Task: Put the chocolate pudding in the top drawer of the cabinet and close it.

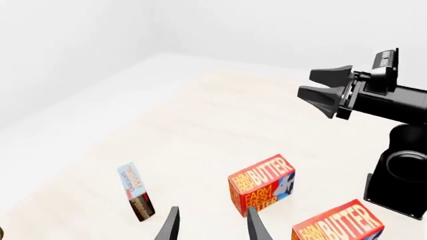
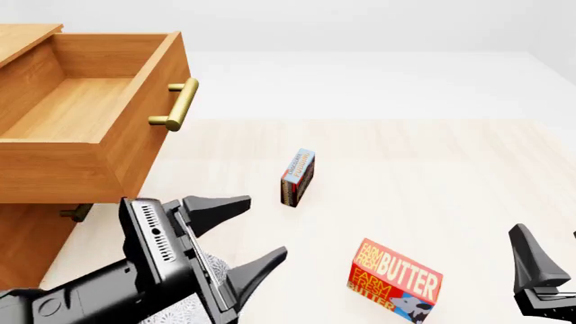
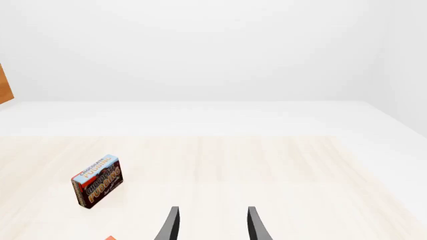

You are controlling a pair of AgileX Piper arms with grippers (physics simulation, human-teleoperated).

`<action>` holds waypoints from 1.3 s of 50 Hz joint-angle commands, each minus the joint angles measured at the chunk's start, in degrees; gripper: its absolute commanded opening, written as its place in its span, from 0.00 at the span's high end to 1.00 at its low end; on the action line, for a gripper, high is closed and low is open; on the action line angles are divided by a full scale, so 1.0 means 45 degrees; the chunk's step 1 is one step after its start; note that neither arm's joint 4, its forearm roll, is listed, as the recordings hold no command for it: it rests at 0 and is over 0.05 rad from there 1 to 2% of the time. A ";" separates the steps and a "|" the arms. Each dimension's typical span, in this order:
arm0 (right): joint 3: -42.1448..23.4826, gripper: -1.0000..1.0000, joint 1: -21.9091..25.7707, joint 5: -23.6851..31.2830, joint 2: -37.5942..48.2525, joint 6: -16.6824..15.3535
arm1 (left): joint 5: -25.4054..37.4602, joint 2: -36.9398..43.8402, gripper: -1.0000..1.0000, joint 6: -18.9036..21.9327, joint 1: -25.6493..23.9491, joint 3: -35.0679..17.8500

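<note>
**Pudding box on edge, top drawer open**

Pale wood tabletop [image 2: 450,169] meets plain white walls. On the left of the front view the cabinet [image 2: 27,236] has its top drawer [image 2: 81,115] pulled out, the inside bare, brass handle [image 2: 177,104] facing the tabletop. The chocolate pudding [image 2: 298,177] stands on edge near the middle of the tabletop, well apart from the drawer. A butter box [image 2: 396,280] lies nearer the arms; a second butter box [image 1: 337,227] shows in the left wrist view. The left gripper [image 2: 245,226] has its jaws spread wide, empty. The right gripper [image 1: 322,86] has its jaws parted, also empty.
</note>
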 commanded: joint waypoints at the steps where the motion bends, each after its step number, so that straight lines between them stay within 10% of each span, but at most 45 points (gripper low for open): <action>1: 0.0000 0.00 0.0000 0.0000 -0.0001 -0.0001 | 0.0442 0.1485 0.00 -0.0330 -0.0265 -0.1227; 65: 0.0000 0.00 -0.0001 -0.0001 0.0002 0.0002 | 0.1519 0.5534 0.00 -0.2859 0.3019 -0.4344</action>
